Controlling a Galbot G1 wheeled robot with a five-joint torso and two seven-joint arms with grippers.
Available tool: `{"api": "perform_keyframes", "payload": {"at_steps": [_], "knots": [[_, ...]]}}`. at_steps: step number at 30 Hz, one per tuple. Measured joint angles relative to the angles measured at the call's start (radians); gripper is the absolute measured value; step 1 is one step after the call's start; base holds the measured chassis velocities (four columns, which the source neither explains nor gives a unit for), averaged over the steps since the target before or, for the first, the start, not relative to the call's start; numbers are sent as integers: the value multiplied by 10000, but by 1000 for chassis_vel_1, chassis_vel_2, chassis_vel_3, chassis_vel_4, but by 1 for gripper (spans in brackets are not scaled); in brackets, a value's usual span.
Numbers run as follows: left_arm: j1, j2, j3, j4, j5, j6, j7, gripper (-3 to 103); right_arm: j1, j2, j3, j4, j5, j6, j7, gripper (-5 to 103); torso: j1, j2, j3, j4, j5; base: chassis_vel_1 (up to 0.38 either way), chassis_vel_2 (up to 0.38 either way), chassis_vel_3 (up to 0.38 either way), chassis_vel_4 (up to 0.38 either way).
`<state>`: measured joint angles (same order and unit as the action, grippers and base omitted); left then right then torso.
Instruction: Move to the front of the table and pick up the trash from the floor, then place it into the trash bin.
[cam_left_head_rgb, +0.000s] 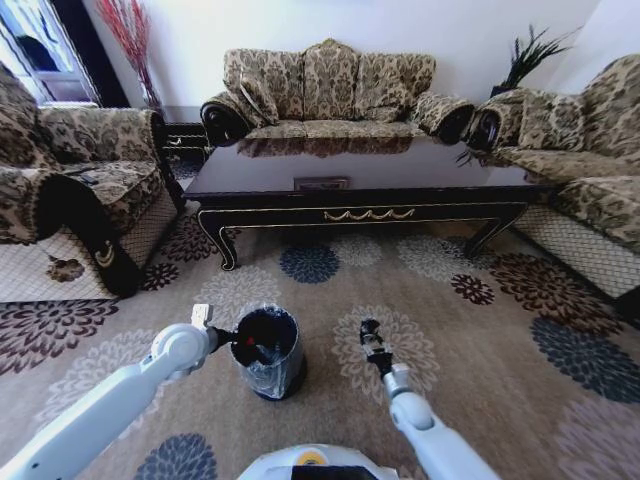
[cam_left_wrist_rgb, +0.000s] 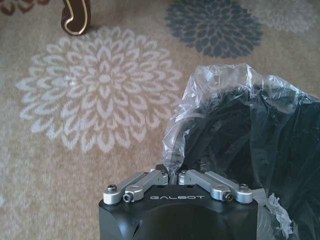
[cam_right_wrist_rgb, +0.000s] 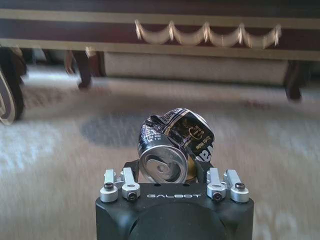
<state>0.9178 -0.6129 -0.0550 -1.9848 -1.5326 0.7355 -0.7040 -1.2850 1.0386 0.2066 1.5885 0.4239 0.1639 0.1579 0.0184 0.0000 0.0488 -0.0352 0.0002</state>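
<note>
**Right now: crushed can in right claw, left claw at bin rim**

Trash item: a crushed dark-and-silver can (cam_right_wrist_rgb: 172, 146). It sits between the fingers of the right gripper (cam_right_wrist_rgb: 172, 172), off the floor, clamped from both sides. Silver end of the can faces the wrist camera; dark printed body is crumpled behind it.

Relative to the trash bin (cam_left_head_rgb: 270, 352): right gripper (cam_left_head_rgb: 369, 328) is to the bin's right, close but not touching, with carpet between them. The can is too small to make out from the head camera.

Left gripper (cam_left_head_rgb: 246, 345) is at the bin's left edge, tip over the opening. A small red spot shows near its tip; cannot tell what that is. In the left wrist view the left gripper (cam_left_wrist_rgb: 172, 170) has its fingers drawn together, tips nearly meeting, just at the crinkled clear liner bag (cam_left_wrist_rgb: 215, 95) that laps over the bin (cam_left_wrist_rgb: 250, 145). Cannot tell whether it pinches the liner.

Bin stands upright on the flower-pattern carpet (cam_left_head_rgb: 480, 380), dark inside.

Beyond the bin: the table (cam_left_head_rgb: 360, 180), long and glossy dark, with gold scroll trim (cam_right_wrist_rgb: 205, 34) on its front apron. Bin is in front of the table's left half, well apart from it. Sofas (cam_left_head_rgb: 330, 90) surround the table on three sides.
</note>
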Motion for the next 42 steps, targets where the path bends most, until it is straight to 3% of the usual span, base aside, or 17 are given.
{"api": "perform_keyframes", "payload": {"at_steps": [3,10,17,22,25,30,42], "knots": [[-1009,-41,661,148,-361,-1,-307,4,-383,-562,234,1479,343,3,14,57,0,0,0,-6,1,0,0,0,0],[-2310,-238,1802,362,-658,0,-581,4,-1160,-856,470,3597,757,-187,9,57,0,0,-1,-3,1,0,0,0,0],[-4414,-710,4360,687,-1161,1,-945,4,-2483,-811,395,5876,399,-285,-281,57,0,0,0,-1,-2,0,0,0,0],[-5579,-1231,5313,956,-1429,0,-1231,4,-2989,-747,410,6236,87,-237,-440,57,0,0,0,-6,0,0,0,0,0],[-6416,-1891,6116,1179,-1677,-5,-1436,4,-3281,-747,411,6441,-139,-195,-542,57,0,0,0,-6,0,0,0,0,0],[-6926,-2490,6769,1179,-1999,-3,-1662,4,-3356,-714,383,6460,-200,-203,-552,57,0,-1,0,-4,0,0,0,0,0],[-7435,-3178,7314,1048,-2404,-21,-1927,4,-3412,-686,285,6200,-389,-320,-442,57,0,0,0,-4,-1,0,0,0,0]]}}
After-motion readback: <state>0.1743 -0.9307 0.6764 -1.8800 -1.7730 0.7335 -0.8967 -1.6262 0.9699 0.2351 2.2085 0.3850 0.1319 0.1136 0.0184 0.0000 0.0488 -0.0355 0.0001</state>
